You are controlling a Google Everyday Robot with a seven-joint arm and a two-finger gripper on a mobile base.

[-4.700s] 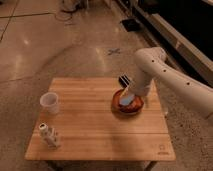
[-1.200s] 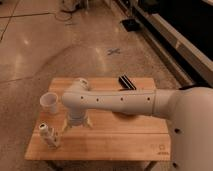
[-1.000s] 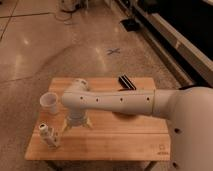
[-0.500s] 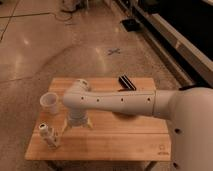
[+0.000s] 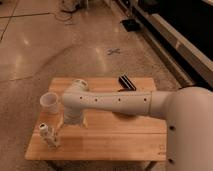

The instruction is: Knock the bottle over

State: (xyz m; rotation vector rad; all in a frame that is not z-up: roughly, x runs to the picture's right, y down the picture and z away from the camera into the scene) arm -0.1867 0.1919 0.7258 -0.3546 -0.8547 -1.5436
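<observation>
The bottle [image 5: 48, 135], small, slim and whitish with a round white top, stands upright near the front left corner of the wooden table [image 5: 115, 142]. My gripper [image 5: 70, 121] hangs at the end of the white arm, low over the table, just right of the bottle and a little behind it, with a small gap between them. A translucent white cup [image 5: 50, 102] stands behind the bottle, left of my wrist.
A black flat object [image 5: 125, 81] lies at the table's far edge. My white arm [image 5: 130, 102] stretches across the middle of the table from the right and hides what is under it. A polished floor surrounds the table.
Since 4.7 s ago the arm has swung from the right side of the table to the left. In the last second the gripper has edged slightly toward the bottle, which still stands upright.
</observation>
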